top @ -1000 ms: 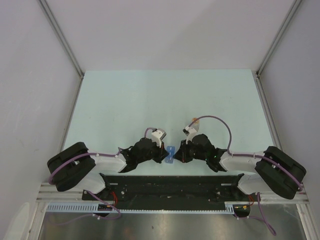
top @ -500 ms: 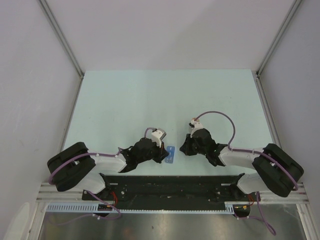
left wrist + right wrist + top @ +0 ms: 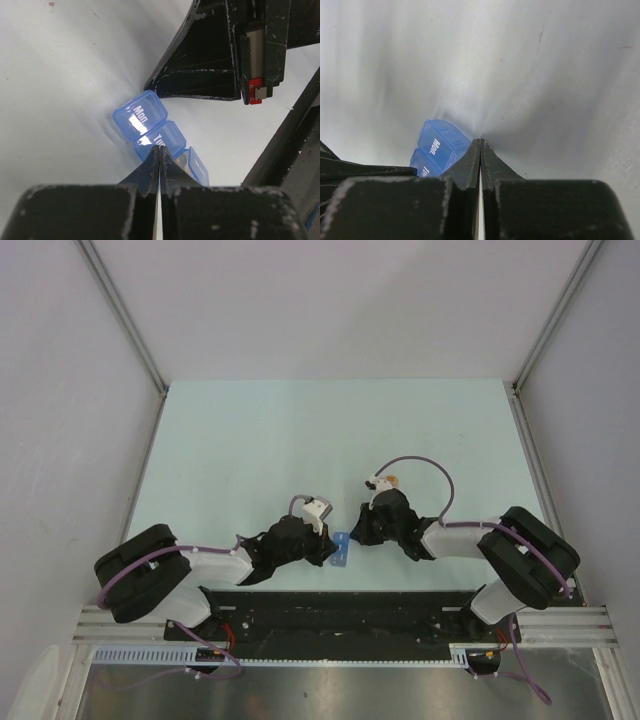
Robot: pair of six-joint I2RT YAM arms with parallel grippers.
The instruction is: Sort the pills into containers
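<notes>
Plainly, blue pill box (image 3: 150, 125), white lettering Mon. and Tue

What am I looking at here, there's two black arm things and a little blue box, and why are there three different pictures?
These are two robot arms bolted at the near edge of a pale table. The wide picture comes from a fixed camera above and behind them. The other two come from a small camera on each wrist, so each shows its own gripper from close up.

On the table lies a small blue pill box, a strip of joined compartments with lids marked Mon. and Tue. The left gripper is shut, its tips meeting at the Tue. lid; whether they press on it I cannot tell. The right gripper is shut too, its tips just beside the Mon. end. Neither gripper holds anything. I cannot make out any pills in these pictures.
</notes>
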